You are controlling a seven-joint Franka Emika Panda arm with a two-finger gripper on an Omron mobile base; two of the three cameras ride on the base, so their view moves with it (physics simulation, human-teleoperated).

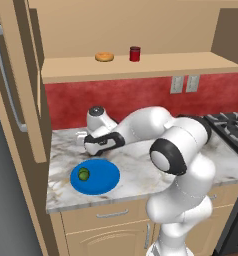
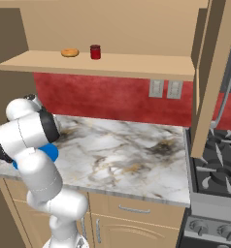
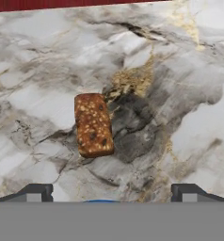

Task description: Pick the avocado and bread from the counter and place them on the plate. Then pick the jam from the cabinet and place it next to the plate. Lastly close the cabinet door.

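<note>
Brown seeded bread [image 3: 93, 124] lies flat on counter [image 3: 189, 84].

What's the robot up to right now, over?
Fingers open, empty, above dark brown oblong bread on marble counter. Small green avocado on blue plate. Nothing blocking.

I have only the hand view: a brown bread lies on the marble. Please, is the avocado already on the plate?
Observer: Yes. In the left base view the avocado sits on the blue plate.
Operator: Where is the jam?
Observer: The jam stands on the cabinet shelf, beside an orange ring pastry.
Operator: Is the cabinet door closed?
Observer: No, the cabinet door stands open at the left.
</note>
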